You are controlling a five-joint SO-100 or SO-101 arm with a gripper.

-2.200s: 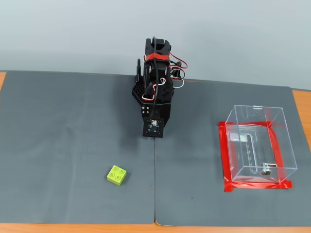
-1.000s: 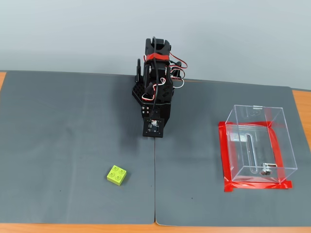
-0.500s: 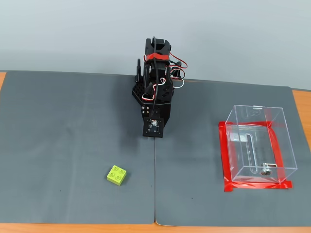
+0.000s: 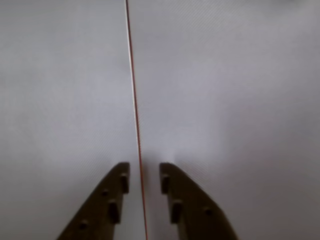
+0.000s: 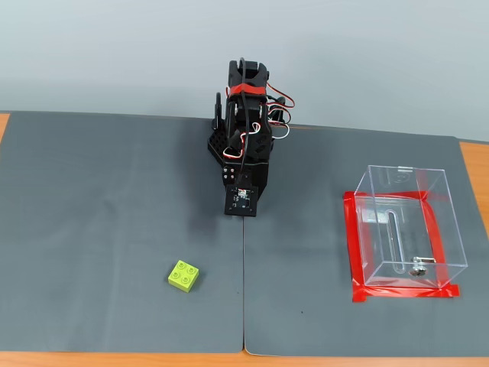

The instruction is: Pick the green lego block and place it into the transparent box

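The green lego block lies on the dark grey mat, front and left of the arm in the fixed view. The transparent box stands at the right on red tape, with a small metal piece inside. The black arm is folded at the back centre, pointing down at the mat, well apart from both the block and the box. In the wrist view my gripper holds nothing; its fingers stand a little apart over the mat seam. Neither block nor box shows in the wrist view.
Two grey mats meet at a seam running from the arm toward the front edge. Orange table wood shows at the right and along the front.
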